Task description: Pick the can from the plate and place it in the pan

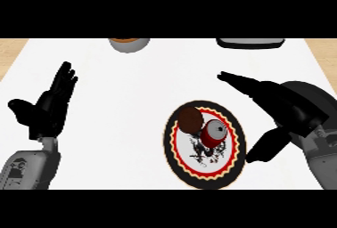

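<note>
The can [214,132], red with a grey lid, stands upright on the plate [170,151], just beside a brown round thing [190,119]. Right of the plate, the right hand [289,109] is spread, fingers straight, holding nothing. Well left of the plate, the left hand [49,111] rests with fingers straight.

The single view looks from the robot's head steeply down on the flat white counter top [132,102], facing forward, away from the body. It stands near: the grey left forearm [30,167] enters at 7 o'clock, the grey right forearm [322,158] at 4 o'clock, and the round black-rimmed plate [168,147] lies at 5 o'clock.
</note>
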